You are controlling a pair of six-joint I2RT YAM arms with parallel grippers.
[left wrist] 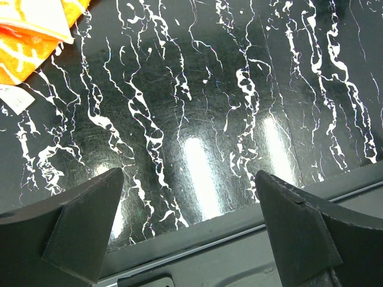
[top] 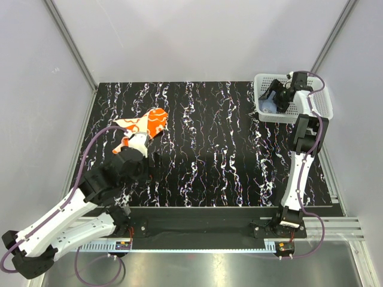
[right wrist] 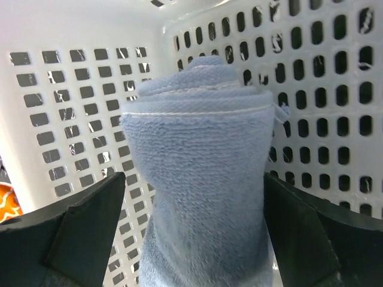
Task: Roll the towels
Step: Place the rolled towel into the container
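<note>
The left gripper [left wrist: 188,173] hangs with its fingers [left wrist: 84,221] spread wide, holding nothing, over the black white-veined table [left wrist: 209,107]. The orange towel with white swirls [left wrist: 30,42] lies beyond and to the left of the left finger, well clear of it. The right gripper [right wrist: 194,176] reaches into the white mesh basket [right wrist: 72,107] with its fingers [right wrist: 84,233] also parted, and the rolled light blue towel [right wrist: 197,137] sits loose between them, the basket's perforated walls close behind it.
</note>
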